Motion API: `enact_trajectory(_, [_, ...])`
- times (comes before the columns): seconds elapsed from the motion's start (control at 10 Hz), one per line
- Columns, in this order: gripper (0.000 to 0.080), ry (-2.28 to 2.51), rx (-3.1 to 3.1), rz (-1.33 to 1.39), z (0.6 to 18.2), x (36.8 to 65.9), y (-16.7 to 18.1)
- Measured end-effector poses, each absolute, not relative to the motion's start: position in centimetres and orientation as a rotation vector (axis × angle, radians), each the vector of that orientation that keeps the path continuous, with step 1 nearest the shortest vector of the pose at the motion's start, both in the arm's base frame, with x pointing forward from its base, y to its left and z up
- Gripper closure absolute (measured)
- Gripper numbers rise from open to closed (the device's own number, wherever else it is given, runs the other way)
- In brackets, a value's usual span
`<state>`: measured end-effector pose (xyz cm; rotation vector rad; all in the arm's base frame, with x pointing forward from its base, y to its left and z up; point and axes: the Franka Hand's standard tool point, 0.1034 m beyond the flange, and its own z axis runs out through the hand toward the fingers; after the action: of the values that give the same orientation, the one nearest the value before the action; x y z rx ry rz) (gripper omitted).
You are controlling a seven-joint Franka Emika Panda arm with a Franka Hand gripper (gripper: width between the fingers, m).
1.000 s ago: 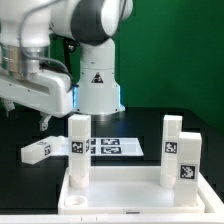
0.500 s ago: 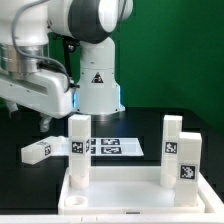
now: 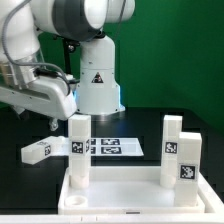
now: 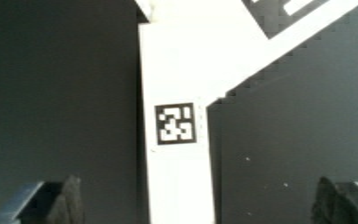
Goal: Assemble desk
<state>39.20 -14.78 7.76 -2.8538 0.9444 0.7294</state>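
Observation:
The desk's white rimmed tabletop [image 3: 120, 190] lies at the front of the exterior view. One tagged white leg [image 3: 78, 150] stands upright in it on the exterior view's left, and two more [image 3: 172, 145] [image 3: 188, 160] stand on the right. A loose leg [image 3: 38, 151] lies on the black table to the left of the tabletop. My gripper [image 3: 52, 121] hangs above this leg. In the wrist view a long white leg with one tag [image 4: 176, 123] runs between my spread fingers [image 4: 44, 200]. My gripper [image 4: 197, 198] is open and holds nothing.
The marker board [image 3: 112, 146] lies flat behind the tabletop; a white tagged corner, probably that board, shows in the wrist view [image 4: 274, 40]. The big white robot base [image 3: 96, 85] with a triangle sticker stands behind it. The black table [image 3: 20, 185] extends left.
The arm has shifted slightly toward the exterior view's right and its upper links have turned. The legs and the tabletop have not moved.

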Motion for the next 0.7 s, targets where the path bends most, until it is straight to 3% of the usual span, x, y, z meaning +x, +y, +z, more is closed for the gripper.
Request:
enact_trajectory(0.3, [0.015, 0.984, -2.681, 1.009, 8.1, 40.6, -16.1])
enact_trajectory(0.6, [0.015, 1.05, -2.456, 1.2, 5.5, 39.9, -15.2])
enact_trajectory(0.7, [0.015, 1.039, -2.375, 1.281, 5.3, 39.2, -14.5])
